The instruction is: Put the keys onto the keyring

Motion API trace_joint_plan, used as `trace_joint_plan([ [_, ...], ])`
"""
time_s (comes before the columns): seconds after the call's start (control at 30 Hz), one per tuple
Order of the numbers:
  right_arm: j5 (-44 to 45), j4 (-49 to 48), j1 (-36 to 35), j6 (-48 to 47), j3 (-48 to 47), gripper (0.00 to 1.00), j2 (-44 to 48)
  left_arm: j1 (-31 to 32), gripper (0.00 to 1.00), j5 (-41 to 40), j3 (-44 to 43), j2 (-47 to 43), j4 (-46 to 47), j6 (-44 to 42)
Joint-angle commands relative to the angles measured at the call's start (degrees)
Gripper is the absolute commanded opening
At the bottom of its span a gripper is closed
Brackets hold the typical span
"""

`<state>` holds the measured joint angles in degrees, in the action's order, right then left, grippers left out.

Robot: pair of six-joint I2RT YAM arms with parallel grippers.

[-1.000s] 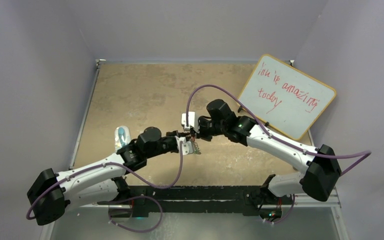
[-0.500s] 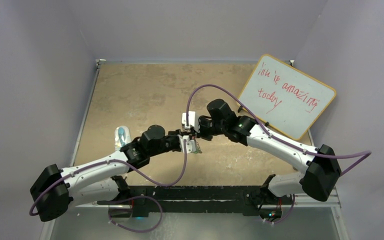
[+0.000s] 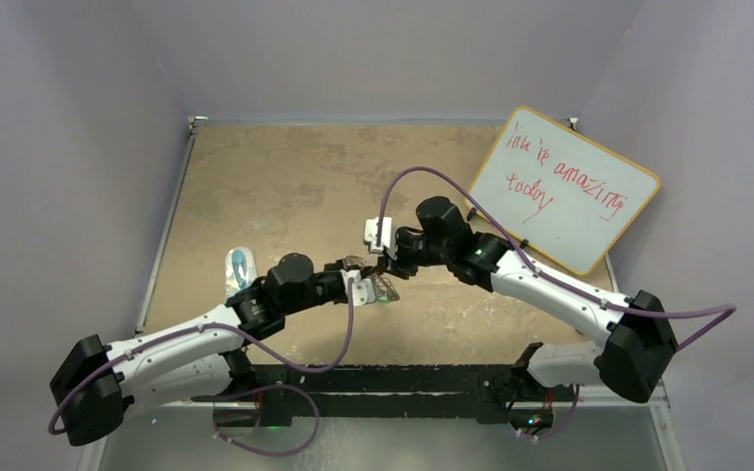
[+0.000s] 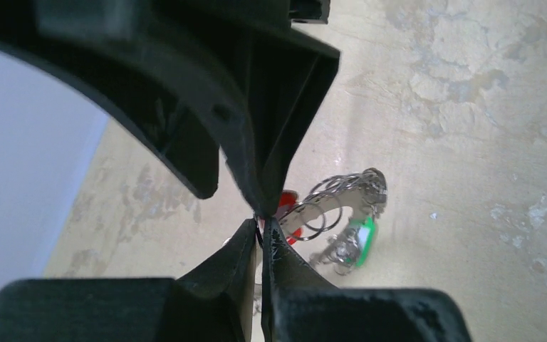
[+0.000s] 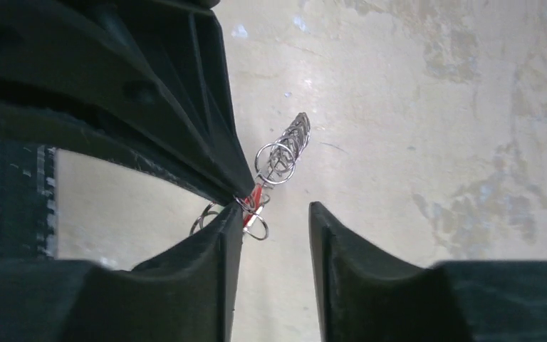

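The keyring [image 4: 342,194], a silvery ring fringed with small wire loops, hangs well above the table. My left gripper [image 4: 262,226] is shut on one thin loop at the ring's rim. Both keys hang at the ring: the red-headed one [image 4: 286,201] right behind my left fingertips, the green-headed one [image 4: 361,235] lower to the right. My right gripper [image 5: 274,214] stands open beside the keyring [image 5: 285,151], with its left finger [image 5: 221,242] touching the loops by the red key [image 5: 256,195] and nothing between its jaws. In the top view both grippers meet at the keyring [image 3: 385,290] at mid-table.
A whiteboard [image 3: 566,188] with red writing leans at the back right. A clear bluish plastic object [image 3: 240,268] lies left of the left arm. The tan tabletop [image 3: 285,177] stretches behind the grippers, with walls on three sides.
The right gripper has opened and drawn slightly right, away from the ring. The left gripper has closed fully on a loop of the keyring, and the left arm has shifted slightly.
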<state>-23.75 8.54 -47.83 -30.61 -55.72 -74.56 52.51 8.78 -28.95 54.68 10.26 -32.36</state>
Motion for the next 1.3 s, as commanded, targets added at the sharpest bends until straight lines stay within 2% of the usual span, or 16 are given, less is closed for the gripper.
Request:
trace_joint_plan([
  [0.0, -9.6, -10.6, 4.6, 6.4, 3.1, 0.50, 4.7, 0.0, 0.00, -1.0, 4.9, -4.5, 9.9, 7.0],
  [0.1, -16.8, -16.2, 9.1, 10.9, 6.6, 0.57, 7.8, 0.0, 0.00, 0.1, 9.3, -6.7, 18.4, 11.6],
  [0.2, -21.1, -19.3, 10.4, 12.5, 9.4, 0.58, 10.0, 0.0, 0.00, 0.3, 14.3, -7.9, 29.2, 15.8],
  [0.3, -25.5, -19.3, 10.4, 12.6, 9.9, 0.54, 10.2, 0.0, 0.00, 0.1, 17.9, -7.5, 39.6, 18.5],
  [0.5, -31.1, -20.9, 10.5, 14.7, 10.3, 0.41, 8.1, 0.0, 0.00, 0.3, 21.9, -5.5, 50.9, 20.2],
  [0.63, -30.0, -21.9, 10.5, 16.2, 10.2, 0.38, 6.0, 0.0, 0.00, 0.4, 22.5, -5.4, 52.1, 20.3],
  [0.87, -28.6, -25.7, 10.4, 19.9, 9.0, 0.42, 3.5, 0.0, 0.00, 0.9, 22.1, -5.6, 49.7, 19.7],
  [1.0, -28.6, -26.8, 10.3, 21.9, 8.8, 0.39, 2.0, 0.0, 0.00, 1.3, 21.8, -5.3, 48.8, 19.6],
  [1.13, -28.1, -25.9, 10.4, 22.0, 8.3, 0.25, 0.6, 0.0, 0.00, 1.4, 21.4, -5.1, 48.0, 19.5],
  [1.27, -28.1, -24.2, 10.4, 21.5, 8.2, 0.03, -0.4, 0.0, 0.00, 1.3, 21.2, -5.2, 47.6, 19.2],
])
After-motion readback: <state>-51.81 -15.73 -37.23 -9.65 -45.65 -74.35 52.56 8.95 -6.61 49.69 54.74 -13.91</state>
